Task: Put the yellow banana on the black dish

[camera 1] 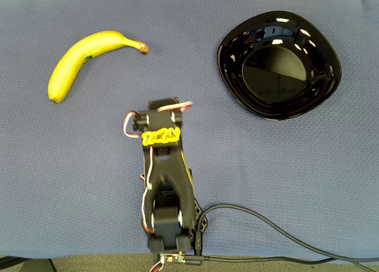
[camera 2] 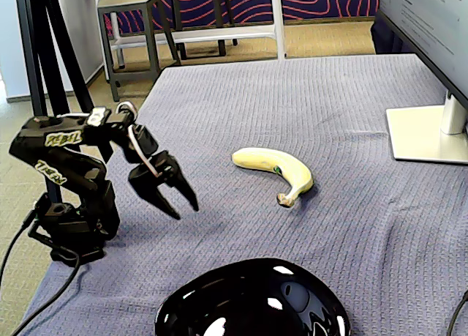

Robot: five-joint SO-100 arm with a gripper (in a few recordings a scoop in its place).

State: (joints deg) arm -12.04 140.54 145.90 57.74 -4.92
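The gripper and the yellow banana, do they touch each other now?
Apart. In the fixed view, bare blue cloth lies between the open gripper and the yellow banana; the overhead view shows the same gap.

From the side camera I see my gripper (camera 2: 183,204) hanging just above the blue cloth (camera 2: 329,109), fingers parted and holding nothing. The banana (camera 2: 276,169) lies to its right, well apart (stem end toward the camera). The black dish (camera 2: 252,307) sits at the bottom edge, and a monitor stand (camera 2: 428,135) is at the right.
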